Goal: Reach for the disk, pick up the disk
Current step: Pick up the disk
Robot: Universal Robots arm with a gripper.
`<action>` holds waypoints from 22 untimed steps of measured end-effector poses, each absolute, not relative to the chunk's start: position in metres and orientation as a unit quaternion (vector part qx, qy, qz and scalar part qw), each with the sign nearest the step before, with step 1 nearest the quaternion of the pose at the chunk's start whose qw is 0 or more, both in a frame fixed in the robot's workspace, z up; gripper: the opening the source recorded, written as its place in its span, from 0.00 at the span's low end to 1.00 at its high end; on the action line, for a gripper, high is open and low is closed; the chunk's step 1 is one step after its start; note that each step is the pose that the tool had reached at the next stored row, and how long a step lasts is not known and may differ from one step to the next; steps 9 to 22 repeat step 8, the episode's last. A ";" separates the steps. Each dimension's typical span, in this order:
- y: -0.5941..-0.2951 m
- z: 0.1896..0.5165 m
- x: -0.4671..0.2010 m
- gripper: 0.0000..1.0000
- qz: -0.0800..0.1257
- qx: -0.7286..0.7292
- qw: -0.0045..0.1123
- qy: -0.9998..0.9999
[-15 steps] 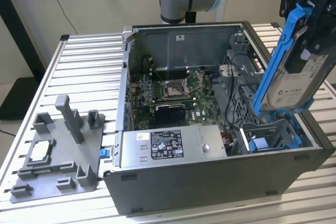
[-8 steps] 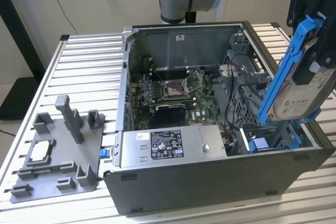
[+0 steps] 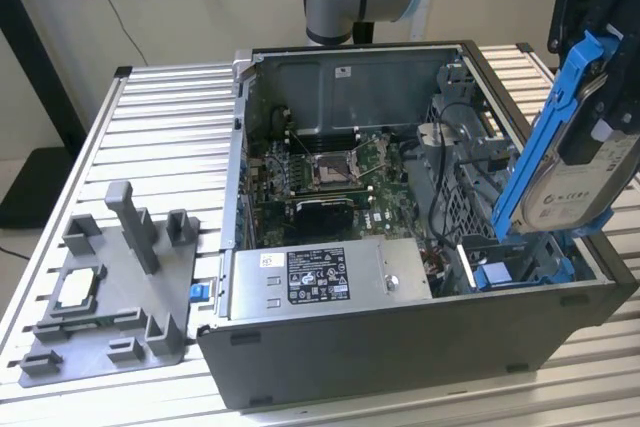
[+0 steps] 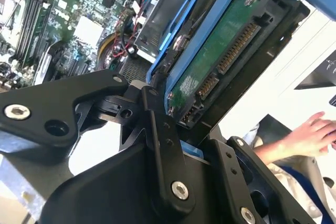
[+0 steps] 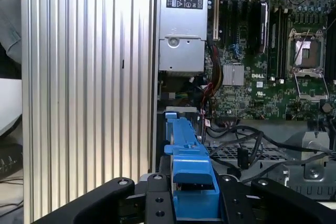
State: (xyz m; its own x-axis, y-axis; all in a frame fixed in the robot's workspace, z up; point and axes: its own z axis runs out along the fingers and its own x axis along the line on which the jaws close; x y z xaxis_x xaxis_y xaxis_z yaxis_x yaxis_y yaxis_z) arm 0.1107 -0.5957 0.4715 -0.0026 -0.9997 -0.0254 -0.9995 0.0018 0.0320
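Gripper (image 3: 590, 97): clamped on the disk.
Disk (image 3: 580, 182): tilted, lifted above the computer case (image 3: 400, 347) at its corner on the exterior view's right.
Case contents: motherboard (image 3: 330, 172), power supply (image 3: 320, 277), blue bay (image 3: 520, 272).
Grey fixture (image 3: 120, 287): holds a square chip (image 3: 80, 289), on the bench (image 3: 170, 127).

I see the disk (image 3: 572, 162) tilted between my gripper (image 3: 600, 77) fingers (image 4: 163, 145), lifted above the open computer case (image 3: 400, 347), blue bay beneath the fingers inside it, power supply (image 3: 320, 275) along the case's near wall, fixture tray (image 3: 110, 287) well apart at the exterior view's left, on the table (image 3: 170, 127)
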 end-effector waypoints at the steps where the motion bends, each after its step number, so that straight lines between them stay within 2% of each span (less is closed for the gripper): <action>1: -0.596 0.471 0.111 0.00 -0.020 0.706 0.002 -0.708; 22: -0.596 0.471 0.111 0.00 -0.020 0.706 0.002 -0.708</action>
